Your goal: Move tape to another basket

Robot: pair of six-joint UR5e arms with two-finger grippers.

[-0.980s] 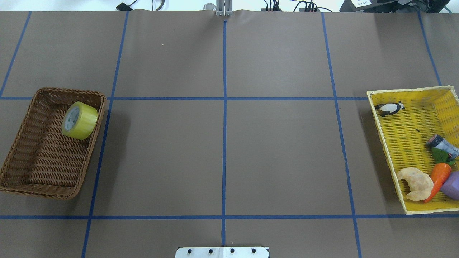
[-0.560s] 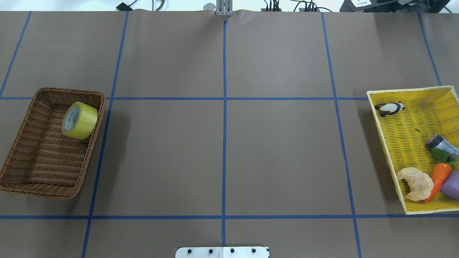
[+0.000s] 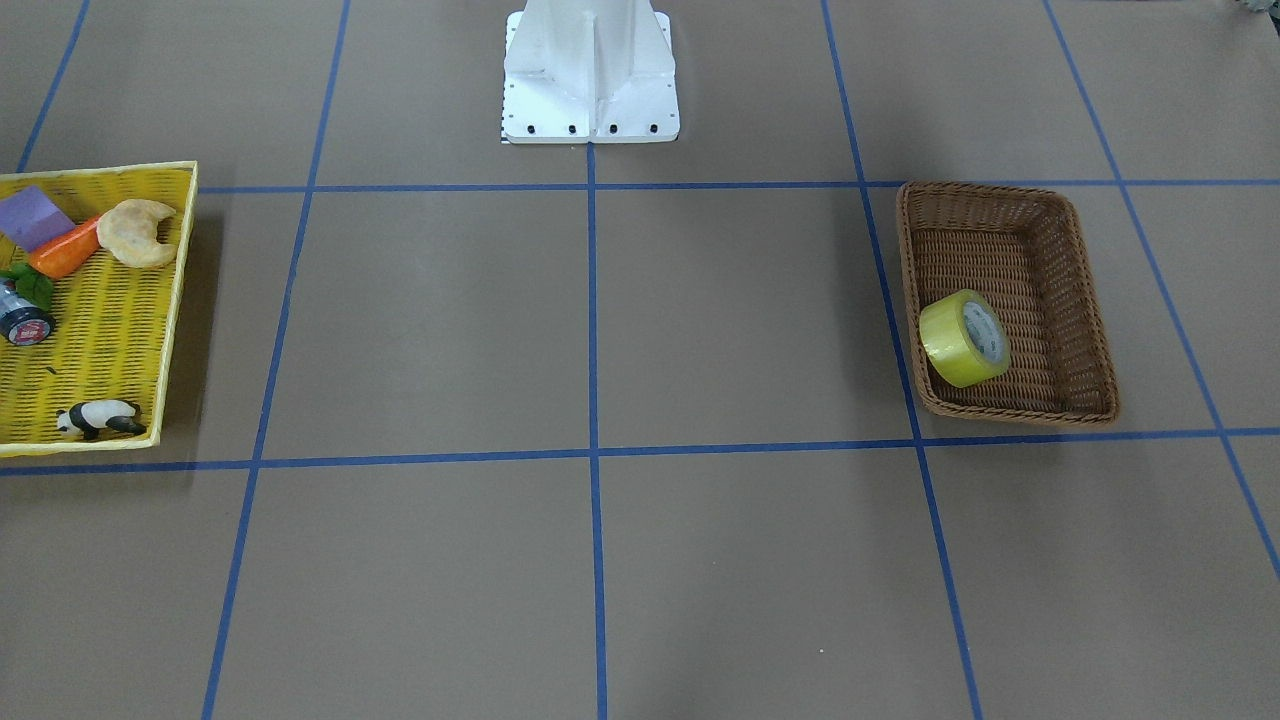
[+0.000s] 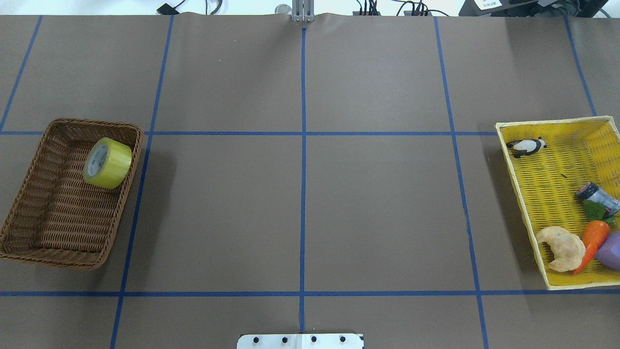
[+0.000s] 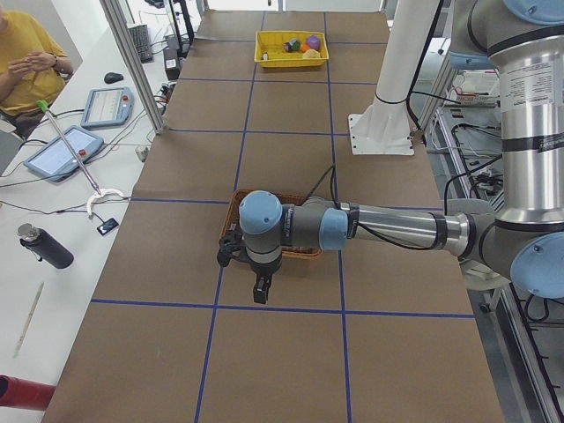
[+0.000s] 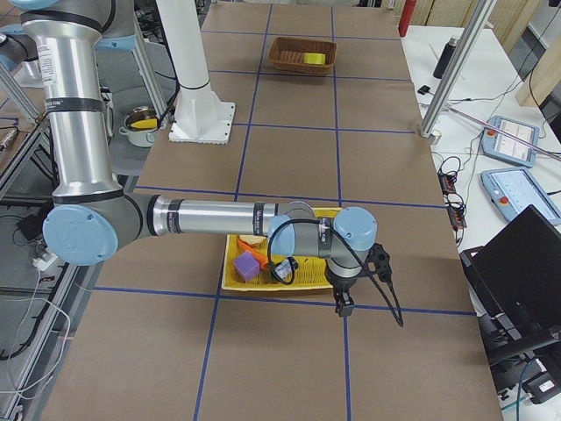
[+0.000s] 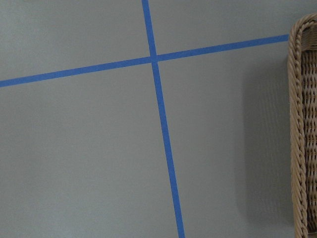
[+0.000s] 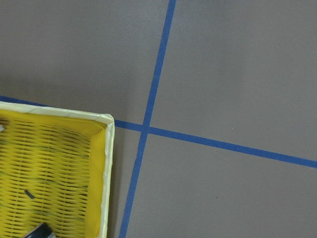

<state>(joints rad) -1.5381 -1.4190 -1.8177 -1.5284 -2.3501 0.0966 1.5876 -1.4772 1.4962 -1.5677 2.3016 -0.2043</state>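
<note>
The yellow tape [image 4: 107, 163] lies on its side in the far right part of the brown wicker basket [image 4: 29, 189] at the table's left end. It also shows in the front view [image 3: 965, 338], near the basket's [image 3: 1085, 300] front left corner. My left gripper [image 5: 261, 295] shows only in the exterior left view, hanging above the table just outside the basket; I cannot tell if it is open or shut. My right gripper [image 6: 341, 307] shows only in the exterior right view, beside the yellow tray; I cannot tell its state. The left wrist view shows only the basket's rim [image 7: 298, 124].
A bright yellow woven tray [image 4: 547, 194] at the table's right end holds a toy panda [image 4: 526, 145], a croissant [image 4: 562, 248], a carrot [image 4: 593, 237], a purple block [image 4: 611, 251] and a small can [image 4: 596, 195]. The robot's white base [image 3: 590, 75] stands at the near middle edge.
</note>
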